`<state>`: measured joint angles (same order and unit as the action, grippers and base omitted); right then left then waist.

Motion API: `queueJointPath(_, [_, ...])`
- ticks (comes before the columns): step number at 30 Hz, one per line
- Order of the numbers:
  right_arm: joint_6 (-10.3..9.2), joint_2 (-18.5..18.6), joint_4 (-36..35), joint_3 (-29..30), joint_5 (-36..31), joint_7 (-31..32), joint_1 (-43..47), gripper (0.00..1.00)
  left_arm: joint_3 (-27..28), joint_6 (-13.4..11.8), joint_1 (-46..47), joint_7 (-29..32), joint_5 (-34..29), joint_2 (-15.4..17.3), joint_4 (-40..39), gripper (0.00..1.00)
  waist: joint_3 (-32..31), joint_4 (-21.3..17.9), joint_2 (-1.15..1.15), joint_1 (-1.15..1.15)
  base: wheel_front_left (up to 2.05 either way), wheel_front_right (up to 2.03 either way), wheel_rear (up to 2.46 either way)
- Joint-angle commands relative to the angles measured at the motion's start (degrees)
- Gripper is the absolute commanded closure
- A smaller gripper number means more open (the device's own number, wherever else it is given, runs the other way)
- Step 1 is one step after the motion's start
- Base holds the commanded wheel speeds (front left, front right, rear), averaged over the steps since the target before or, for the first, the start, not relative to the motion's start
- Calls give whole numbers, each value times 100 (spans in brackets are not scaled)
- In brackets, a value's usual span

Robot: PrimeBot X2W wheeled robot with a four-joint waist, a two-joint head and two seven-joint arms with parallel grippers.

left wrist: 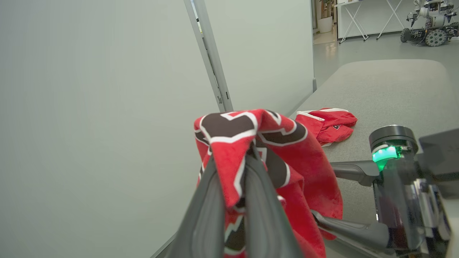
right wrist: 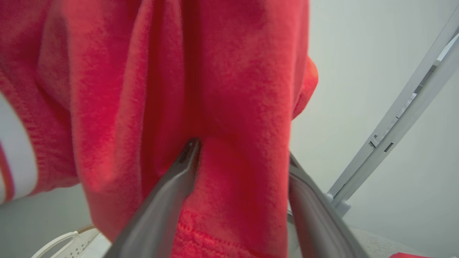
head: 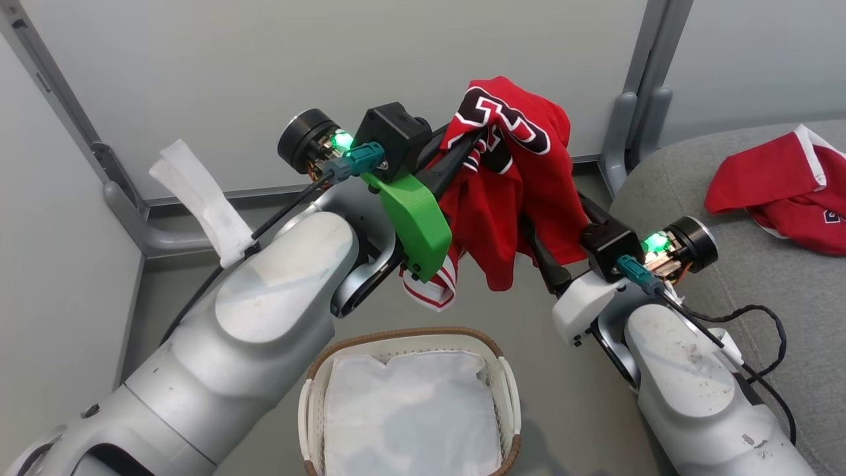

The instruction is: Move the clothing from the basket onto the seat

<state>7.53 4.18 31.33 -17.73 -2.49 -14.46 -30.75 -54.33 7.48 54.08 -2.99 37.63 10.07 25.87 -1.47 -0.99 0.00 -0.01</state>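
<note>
Head view has the numbered red jersey (head: 509, 192) hanging in the air above the basket (head: 403, 334), well clear of its brown rim; only the white cloth sheet (head: 410, 410) lies in the basket, and the other red garment (head: 773, 192), the one with white panels, lies crumpled on the grey seat (head: 674, 218) off to the robot's right. Left wrist view shows the left gripper (left wrist: 233, 168) clamped tight on a bunched fold near the numerals, so the whole weight hangs from that pinch; right wrist view shows the right gripper (right wrist: 242, 148) with its fingers spread wide, a hanging fold of the jersey lying between them but not squeezed. By the look of it the carry is the step in hand: one garment delivered, the second lifted out and not yet over the cushion. The next move calls for the right fingers to close on the fold between them as the left pinch opens, then a swing rightward until the cloth hangs over the seat, then a lowering so the loose hem lands first, then a release of the right grip.
</note>
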Motion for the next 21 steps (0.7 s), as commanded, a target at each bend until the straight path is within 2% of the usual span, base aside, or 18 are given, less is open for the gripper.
queueJointPath(1, [-7, 35, 184, -83, 60, -1, -151, 0, -21, -20, -81, 18, 36, 19, -71, 100, 5, 30, 0, 1, 0, 0, 0])
queueJointPath(7, [-8, 7, 806, -575, 332, -44, -616, 0, -75, -19, -213, 61, 113, 42, -245, 100, -1, 111, 0, 1, 0, 0, 0])
queueJointPath(8, [-7, 2, 883, -697, 421, -54, -692, 65, -75, -32, -242, 70, 138, 61, -252, 100, -4, 122, 0, 1, 0, 0, 0])
queueJointPath(9, [-8, 1, 935, -798, 496, -58, -746, 77, -69, -41, -266, 67, 154, 76, -252, 100, -6, 130, 0, 1, 0, 0, 0])
queueJointPath(10, [-8, 13, 998, -882, 589, -63, -810, 100, -58, -62, -305, 67, 175, 98, -246, 100, -7, 136, 0, 1, 0, 0, 0])
queueJointPath(17, [-7, 202, 1147, -1194, 936, -74, -1033, 100, 87, -192, -580, -63, 340, 311, -228, 100, 16, 115, 0, 1, 0, 0, 0])
queueJointPath(19, [-8, 266, 1098, -1183, 985, -77, -1073, 100, 130, -218, -682, -121, 391, 349, -236, 57, 25, 92, 0, 1, 0, 0, 0])
queueJointPath(20, [-7, 308, 1062, -1160, 1011, -77, -1090, 100, 140, -239, -728, -144, 402, 379, -248, 30, 31, 76, 0, 1, 0, 0, 0])
queueJointPath(21, [-8, 346, 1040, -1137, 1019, -77, -1096, 100, 150, -260, -775, -189, 407, 400, -252, 23, 35, 63, 0, 1, 0, 0, 0])
